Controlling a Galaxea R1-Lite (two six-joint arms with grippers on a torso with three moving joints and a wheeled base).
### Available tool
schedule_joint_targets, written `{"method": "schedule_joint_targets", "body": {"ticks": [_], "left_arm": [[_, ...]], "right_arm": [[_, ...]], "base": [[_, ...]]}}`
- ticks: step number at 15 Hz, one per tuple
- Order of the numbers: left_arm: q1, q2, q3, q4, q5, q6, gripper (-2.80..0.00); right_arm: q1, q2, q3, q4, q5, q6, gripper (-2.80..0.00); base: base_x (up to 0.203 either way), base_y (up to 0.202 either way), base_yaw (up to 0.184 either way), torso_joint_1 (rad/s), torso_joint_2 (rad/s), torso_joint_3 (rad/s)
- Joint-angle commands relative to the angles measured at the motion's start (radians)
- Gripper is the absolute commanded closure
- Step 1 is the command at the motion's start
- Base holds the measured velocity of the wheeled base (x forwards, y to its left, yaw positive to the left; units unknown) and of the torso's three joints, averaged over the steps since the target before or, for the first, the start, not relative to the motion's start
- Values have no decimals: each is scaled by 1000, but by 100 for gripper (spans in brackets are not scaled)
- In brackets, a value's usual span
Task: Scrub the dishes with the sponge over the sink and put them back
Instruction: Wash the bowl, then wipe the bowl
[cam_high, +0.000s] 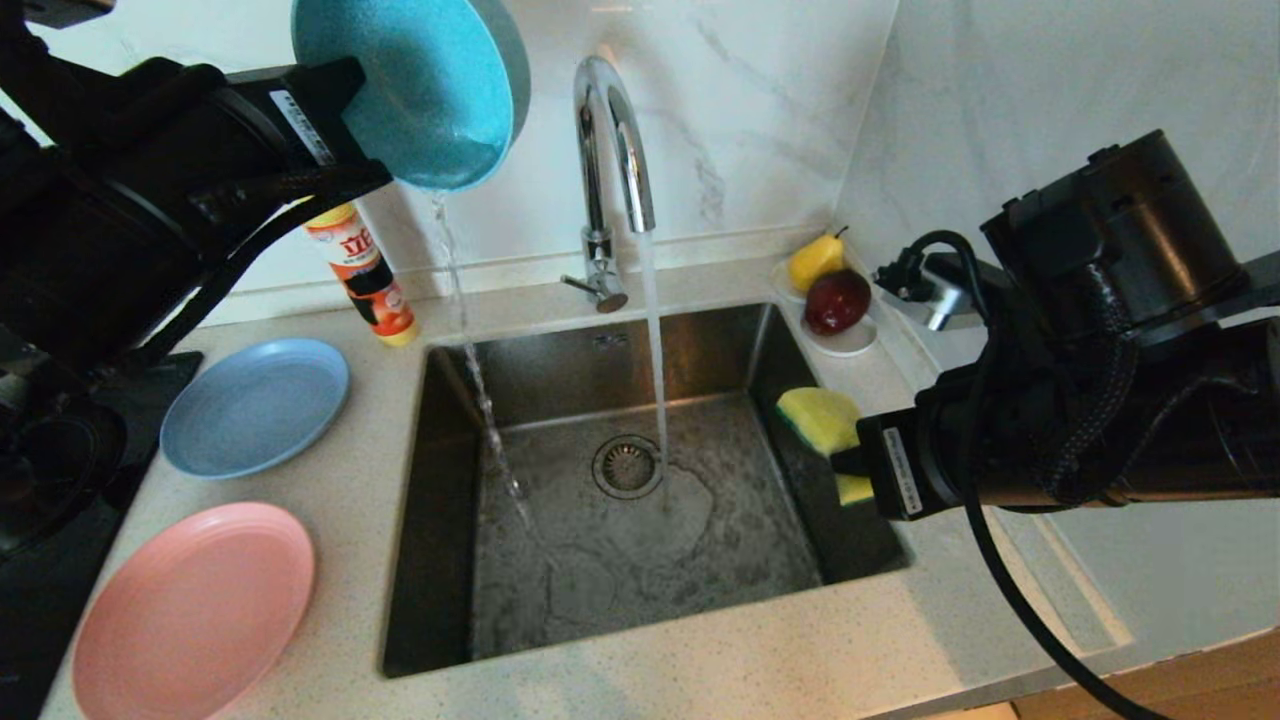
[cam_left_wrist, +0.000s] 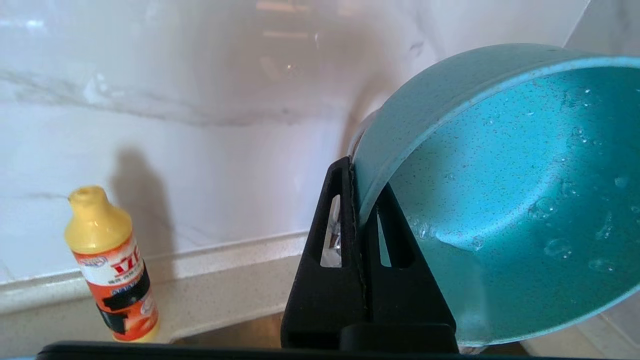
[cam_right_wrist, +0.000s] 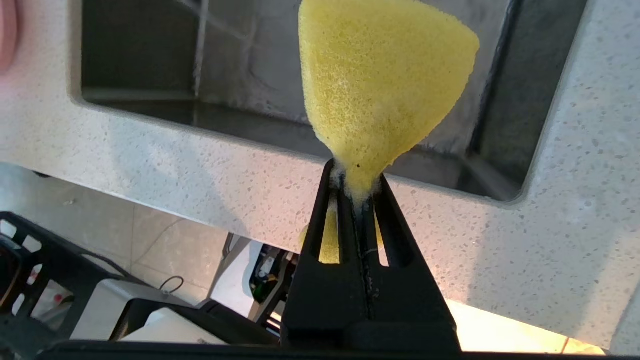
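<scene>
Head view: the left gripper (cam_high: 345, 130) tips the bowl (cam_high: 415, 85) high over the sink (cam_high: 640, 480) to drain it — left wrist view: jaws clamped on its rim — right wrist view: the right gripper (cam_right_wrist: 357, 187) pinches the sponge (cam_right_wrist: 380, 80) above the basin, ready.

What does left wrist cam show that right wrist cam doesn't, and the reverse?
Only the left wrist view: the left gripper shut on the rim of the tilted teal bowl, water pooled inside; the orange detergent bottle standing by the marble backsplash.

Only the right wrist view: the right gripper shut on the yellow sponge, pinched around its middle; the sink basin beyond it; floor and equipment past the counter edge.

Both: the speckled counter, and black fingers clamped fully on a task item.
</scene>
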Motion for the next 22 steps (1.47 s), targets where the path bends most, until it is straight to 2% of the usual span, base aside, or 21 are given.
{"method": "schedule_joint_targets", "body": {"ticks": [1,3,5,8,11,13,15,19,22], "left_arm": [[0,-16,15,-5,0,-4,0],[0,-7,16,69,5,-9,0],[1,-9,6,274,5,-23,0],[-1,-56,-18,549,-4,-117,0],[-2,-119,28,642,-50,-128,0],[-28,-140,86,681,-51,-111,0],[-75,-142,135,688,-32,-84,0],[-200,-87,166,669,82,-56,0],[-271,-13,167,546,157,-53,0]], "right_arm": [[0,-6,2,5,2,3,0],[2,-19,0,4,2,1,0],[2,-40,-1,2,1,1,0],[48,-105,-7,3,5,-3,0],[79,-145,-20,5,71,-3,0],[89,-161,-32,9,155,7,0],[107,-157,-59,14,188,40,0],[170,-124,-68,26,233,81,0],[185,-76,-86,30,253,134,0]], "base": [[0,0,0,0,0,0],[0,0,0,0,0,0],[0,0,0,0,0,0],[0,0,0,0,0,0],[0,0,0,0,0,0],[0,0,0,0,0,0],[0,0,0,0,0,0],[0,0,0,0,0,0],[0,0,0,0,0,0]]}}
